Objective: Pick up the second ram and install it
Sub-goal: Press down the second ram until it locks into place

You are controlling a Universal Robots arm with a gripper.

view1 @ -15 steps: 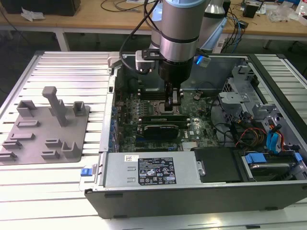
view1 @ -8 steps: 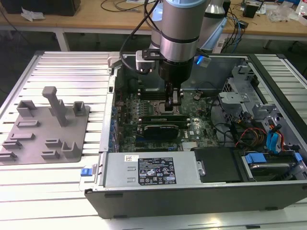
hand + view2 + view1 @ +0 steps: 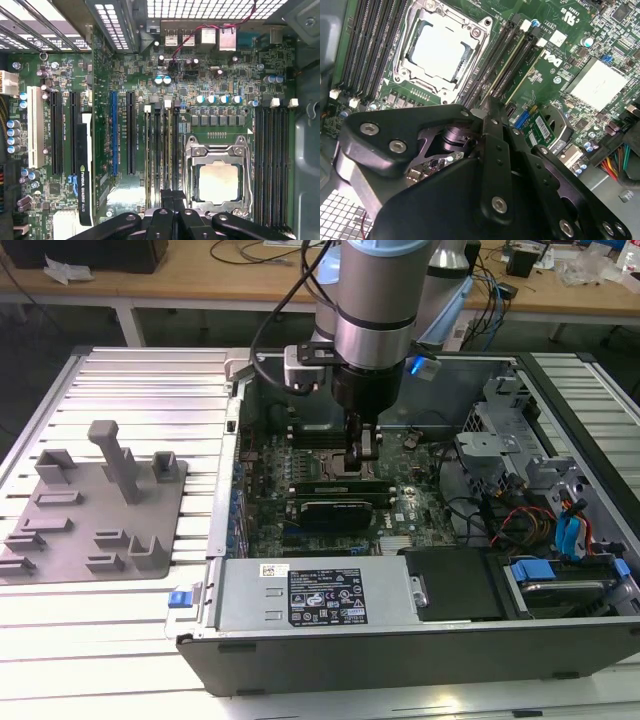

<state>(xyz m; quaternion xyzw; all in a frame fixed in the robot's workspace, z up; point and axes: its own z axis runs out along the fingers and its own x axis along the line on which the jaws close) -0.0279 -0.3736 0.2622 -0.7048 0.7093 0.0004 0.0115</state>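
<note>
My gripper (image 3: 362,462) reaches down into the open computer case (image 3: 300,640), over the memory slots beside the CPU socket (image 3: 440,50). Its black fingers (image 3: 492,130) are shut together. Their tips hover above the end of a thin green stick, the second ram (image 3: 509,62), which stands upright in a slot. In the first wrist view the same ram (image 3: 170,150) runs away from the gripper (image 3: 173,196) between the black slots. Another stick stands in a slot close beside it. I cannot tell whether the ram's clips are latched.
A black expansion card (image 3: 340,510) lies just in front of the slots. Several empty slots (image 3: 272,160) flank the socket's other side. Drive cage and cables (image 3: 560,500) crowd the exterior view's right. A grey holder fixture (image 3: 95,505) sits outside the case at the exterior view's left.
</note>
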